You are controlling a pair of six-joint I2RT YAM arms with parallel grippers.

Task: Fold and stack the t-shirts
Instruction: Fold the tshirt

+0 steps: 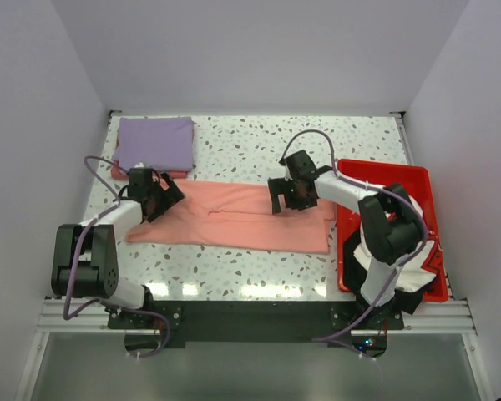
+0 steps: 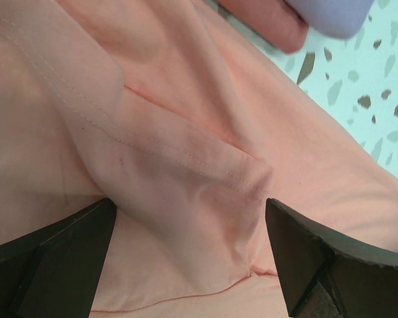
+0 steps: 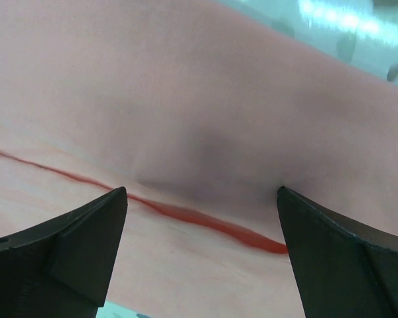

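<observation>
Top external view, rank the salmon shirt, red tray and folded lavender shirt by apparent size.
Largest: salmon shirt and red tray, too close to rank; the tray is partly hidden.
Smallest: lavender shirt.

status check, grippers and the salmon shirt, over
Left gripper open over salmon shirt's left end. Right gripper open over its right half. Shirt flat in a long strip, not gripped. Nothing blocking; lavender shirt folded behind.

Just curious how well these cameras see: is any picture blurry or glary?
Top view: sharp, even light, with white glare strips on the table at its near edge. Left wrist view: the salmon-pink t-shirt stitching is crisp. Right wrist view: the cloth is soft-focused, with a grey shadow ahead of the right claw.
</observation>
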